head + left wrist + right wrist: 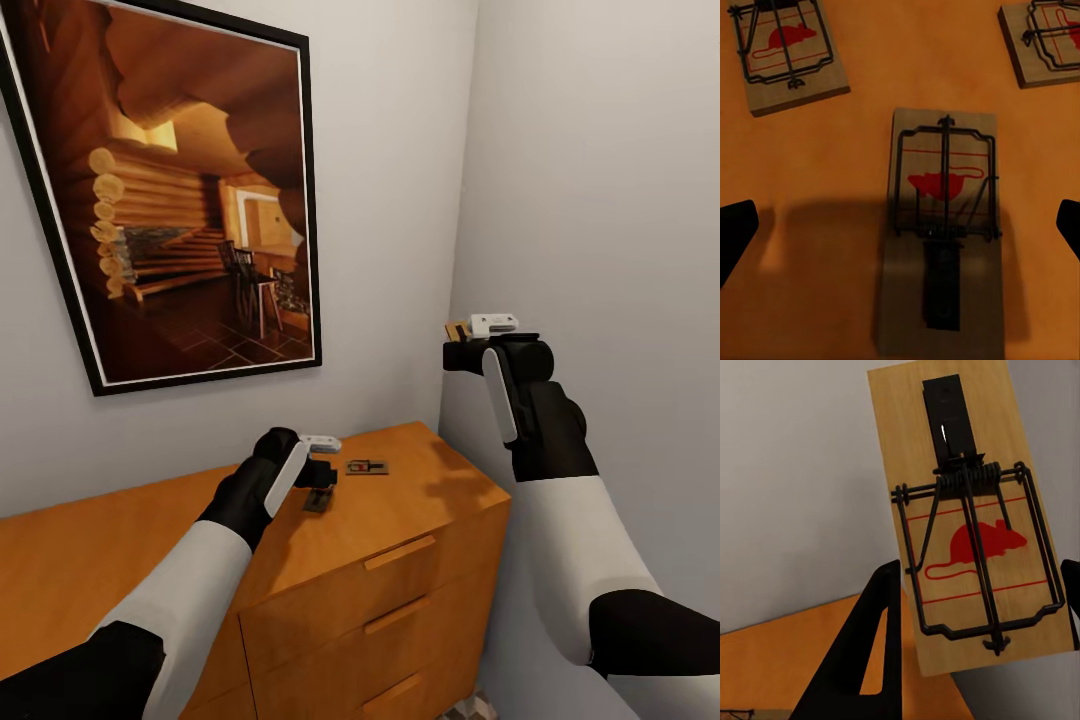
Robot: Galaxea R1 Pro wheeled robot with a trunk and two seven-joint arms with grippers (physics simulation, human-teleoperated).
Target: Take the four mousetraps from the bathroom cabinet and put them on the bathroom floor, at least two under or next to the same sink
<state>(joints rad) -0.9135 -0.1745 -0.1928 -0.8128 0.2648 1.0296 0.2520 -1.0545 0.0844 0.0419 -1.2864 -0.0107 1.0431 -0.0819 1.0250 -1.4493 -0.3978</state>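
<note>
On the flat top of the orange-brown cabinet [400,520] lie three mousetraps. The left wrist view has one mousetrap [941,232] straight below my left gripper [900,229], another mousetrap [787,52] and a third mousetrap [1042,41] further off. My left gripper [325,475] hovers open just over the top, with its dark fingertips [735,232] wide apart on either side of the middle trap. My right gripper [458,345] is raised near the wall corner, shut on a fourth mousetrap [971,517] that hangs tilted in the air with its red mouse print showing.
A large framed picture [170,190] of a log cabin interior hangs on the grey wall above the cabinet. The side wall [600,200] stands close on the right of the raised arm. Three drawers [400,552] face me below the cabinet top.
</note>
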